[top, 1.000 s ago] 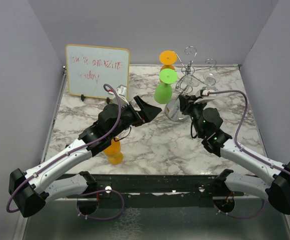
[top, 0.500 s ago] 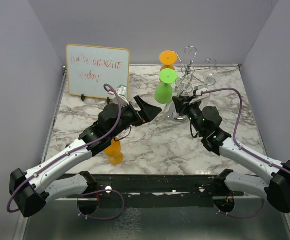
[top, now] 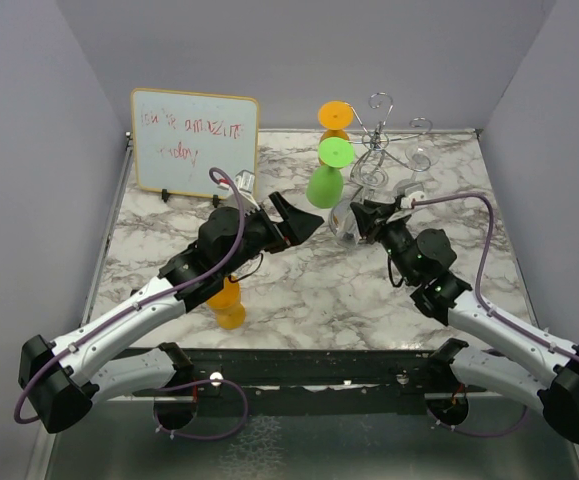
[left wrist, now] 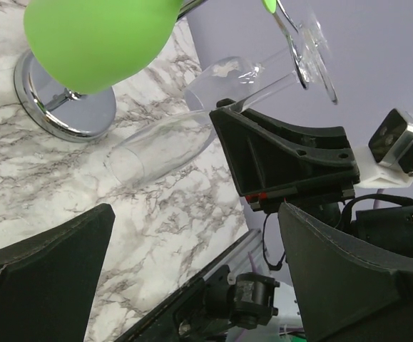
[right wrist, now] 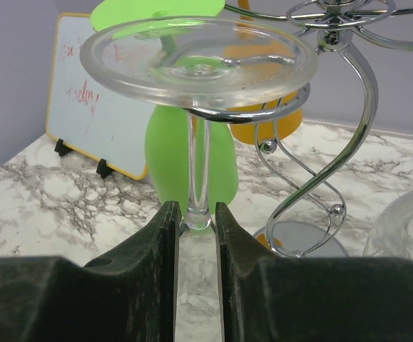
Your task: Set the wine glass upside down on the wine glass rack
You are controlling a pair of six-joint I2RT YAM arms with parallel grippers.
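Two fingers of the right end effector (right wrist: 197, 214) clench the clear wine glass (right wrist: 199, 57) by its stem, foot uppermost beside a curled arm of the wine glass rack (right wrist: 349, 92), probably so the foot can hook there; the left end effector (top: 299, 222) hovers released.

Five stemmed glasses in all: two clear, one clear glass (top: 343, 226) near the worktop's (top: 299, 290) middle and another clear glass (top: 421, 157) at one o'clock; two orange, one orange glass (top: 334, 114) at twelve and another orange glass (top: 228, 303) at seven; one green glass (top: 326, 187). One wire rack (top: 379, 143), one whiteboard (top: 195, 140).
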